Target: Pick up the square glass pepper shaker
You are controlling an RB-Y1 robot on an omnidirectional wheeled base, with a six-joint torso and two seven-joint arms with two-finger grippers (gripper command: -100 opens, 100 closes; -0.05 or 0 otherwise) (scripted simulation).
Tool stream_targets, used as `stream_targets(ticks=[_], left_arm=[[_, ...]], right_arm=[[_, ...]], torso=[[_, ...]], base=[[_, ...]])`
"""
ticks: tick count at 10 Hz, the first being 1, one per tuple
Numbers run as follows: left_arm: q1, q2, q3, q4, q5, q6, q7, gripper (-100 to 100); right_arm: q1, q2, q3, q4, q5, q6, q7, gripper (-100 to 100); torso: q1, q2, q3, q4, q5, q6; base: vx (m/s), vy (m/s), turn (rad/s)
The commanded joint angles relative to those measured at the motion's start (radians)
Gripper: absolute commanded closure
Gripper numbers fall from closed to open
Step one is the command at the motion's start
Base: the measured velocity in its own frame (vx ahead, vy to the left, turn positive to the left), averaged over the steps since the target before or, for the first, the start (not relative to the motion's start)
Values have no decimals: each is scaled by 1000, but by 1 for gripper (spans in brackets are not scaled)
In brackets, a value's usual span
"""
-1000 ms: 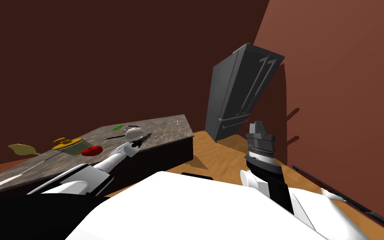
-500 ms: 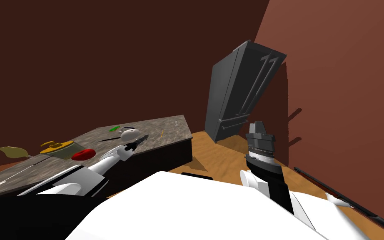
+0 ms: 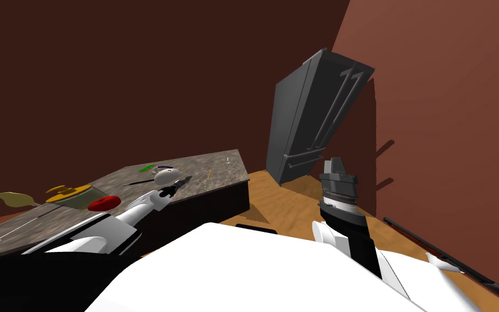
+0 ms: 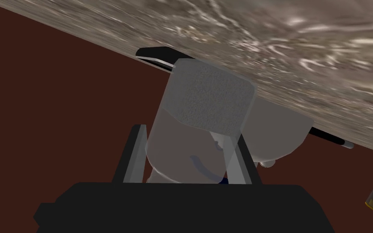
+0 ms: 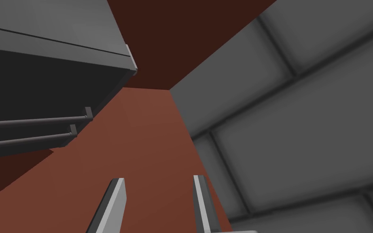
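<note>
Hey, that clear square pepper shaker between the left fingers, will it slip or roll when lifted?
The pepper shaker looks like glass, so probably rigid and breakable. Its flat sides sit between the fingers of the left gripper, so rolling seems unlikely; the smooth walls might slip.

Dk brown walls (image 3: 135,65), wood flr (image 3: 291,200), grey fridge (image 3: 302,119) in corner, mottled stone ctr (image 3: 210,168).

Head cam: I see a grey mottled stone countertop (image 3: 221,173) on a dark base. On it, L to R: yellow-olive flat item (image 3: 70,194), red round disc (image 3: 104,203), small green strip (image 3: 146,168), white rounded vessel (image 3: 167,175), thin orange stick (image 3: 209,174). Tiny white obj (image 3: 228,160) near the far corner.
</note>
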Motion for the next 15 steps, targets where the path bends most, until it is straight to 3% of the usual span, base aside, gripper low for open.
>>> stream_targets(ticks=[1, 2, 3, 4, 9, 10, 15], left_arm=[[0, 0, 0, 0, 0, 0, 0, 100], [0, 0, 0, 0, 0, 0, 0, 100], [0, 0, 0, 0, 0, 0, 0, 0], [17, 0, 15, -45, -6, 29, 4, 100], [-15, -39, 38, -135, -74, 146, 18, 100], [-15, -39, 38, -135, -74, 151, 18, 100], [-56, -88, 67, -247, -160, 303, 36, 100]], right_arm=[[0, 0, 0, 0, 0, 0, 0, 0], [0, 0, 0, 0, 0, 0, 0, 0], [0, 0, 0, 0, 0, 0, 0, 0], [0, 0, 0, 0, 0, 0, 0, 0], [0, 0, 0, 0, 0, 0, 0, 0], [0, 0, 0, 0, 0, 0, 0, 0], [0, 0, 0, 0, 0, 0, 0, 0]], torso=[[0, 0, 0, 0, 0, 0], [0, 0, 0, 0, 0, 0], [0, 0, 0, 0, 0, 0], [0, 0, 0, 0, 0, 0], [2, 5, 3, 1, 0, 0], [2, 5, 3, 1, 0, 0], [2, 7, 4, 1, 0, 0]], base=[[0, 0, 0], [0, 0, 0], [0, 0, 0], [-22, 15, 6], [-74, 41, 4], [-61, 26, -6], [-86, 39, 5]])
